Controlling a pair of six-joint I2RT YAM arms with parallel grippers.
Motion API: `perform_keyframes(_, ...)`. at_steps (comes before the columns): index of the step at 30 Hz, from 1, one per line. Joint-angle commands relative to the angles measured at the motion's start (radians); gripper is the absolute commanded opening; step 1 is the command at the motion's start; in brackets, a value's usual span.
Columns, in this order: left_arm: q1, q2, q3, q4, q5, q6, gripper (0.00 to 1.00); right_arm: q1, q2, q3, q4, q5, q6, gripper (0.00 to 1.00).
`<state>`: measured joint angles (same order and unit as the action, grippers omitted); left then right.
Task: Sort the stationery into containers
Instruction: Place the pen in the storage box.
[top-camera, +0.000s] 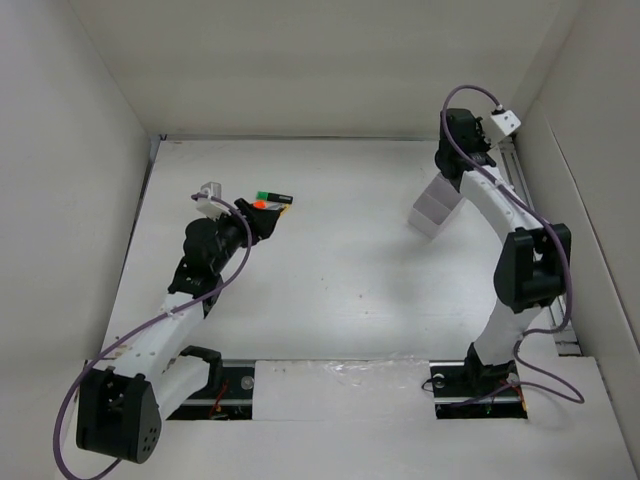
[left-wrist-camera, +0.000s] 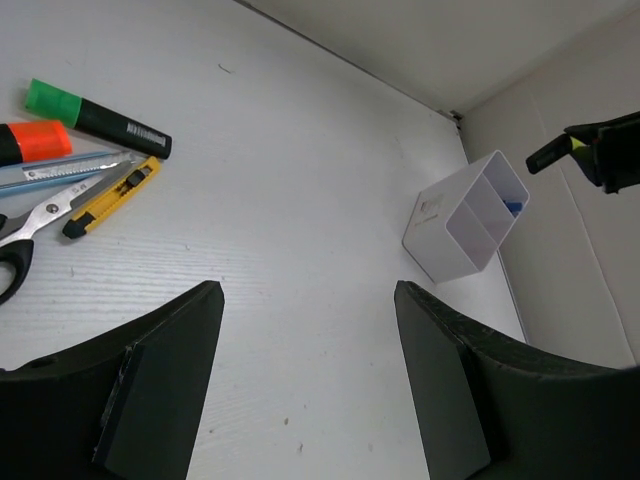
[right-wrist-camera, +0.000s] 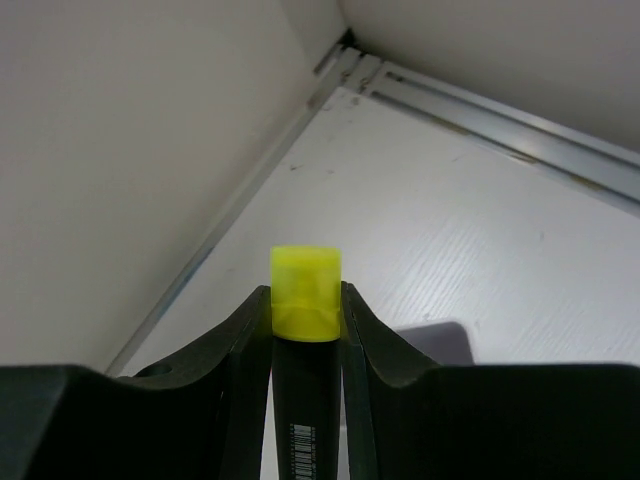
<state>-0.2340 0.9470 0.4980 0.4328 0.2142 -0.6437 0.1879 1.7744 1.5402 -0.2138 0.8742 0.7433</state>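
Note:
My left gripper is open and empty above bare table, just right of the stationery; it also shows in the top view. The stationery lies in a row: black marker with green end, orange-and-black marker, bluish pen, yellow pen-like item, black-handled scissors. My right gripper is shut on a black marker with a yellow cap, held high over the white two-compartment box, which shows in the top view. Something blue lies in one compartment.
White walls enclose the table on the left, back and right. A metal rail runs along the right wall's base behind the box. The right arm stands along the right side.

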Motion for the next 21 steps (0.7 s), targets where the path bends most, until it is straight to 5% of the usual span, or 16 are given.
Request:
perform_keyframes(1, -0.007, -0.007, 0.007, 0.061, 0.03, -0.002, 0.66, -0.018, 0.048, 0.057, 0.04, 0.126, -0.028, 0.0)
perform_keyframes(21, -0.018, 0.024, 0.016, 0.061, 0.02, -0.002, 0.66, -0.008, 0.203, 0.083, 0.171, 0.421, -0.15, 0.0)
